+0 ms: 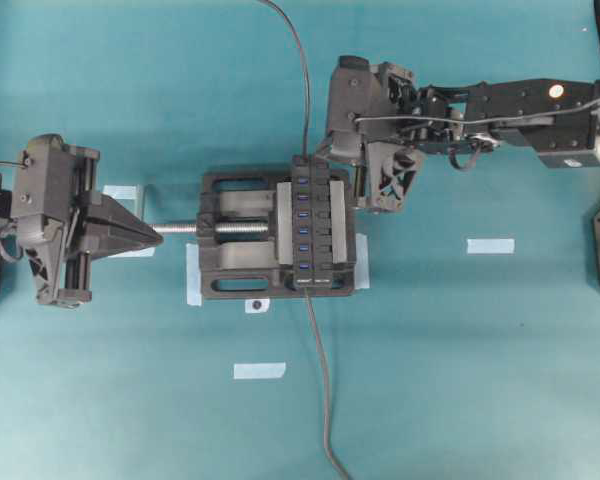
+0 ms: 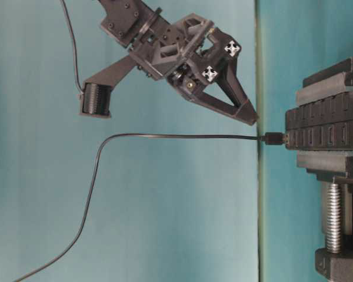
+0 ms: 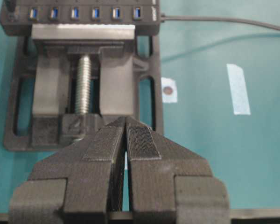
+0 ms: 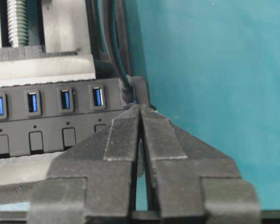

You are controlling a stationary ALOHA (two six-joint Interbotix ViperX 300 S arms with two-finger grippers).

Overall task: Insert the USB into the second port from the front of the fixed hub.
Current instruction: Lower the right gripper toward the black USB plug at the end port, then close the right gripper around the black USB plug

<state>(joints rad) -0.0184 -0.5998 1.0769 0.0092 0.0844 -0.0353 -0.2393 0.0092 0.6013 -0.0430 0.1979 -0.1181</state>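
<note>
**Q:** Where is the small black USB plug [image 2: 275, 139] on its thin black cable [image 2: 165, 136]?

**A:** It stands in a port at the end of the long black multi-port hub [image 1: 320, 225] nearest the right gripper [image 4: 140, 110]. The exact port cannot be counted.

**Q:** And the claws?

**A:** The right fingers are parted by a thin slit and grip nothing. The left gripper [image 3: 126, 122] is closed and empty, facing the black vise [image 1: 230, 270].

**Q:** How should the release be done well?

**A:** Probably widen the jaws first, then retreat along the plug's axis so the pads do not drag the cable.
</note>
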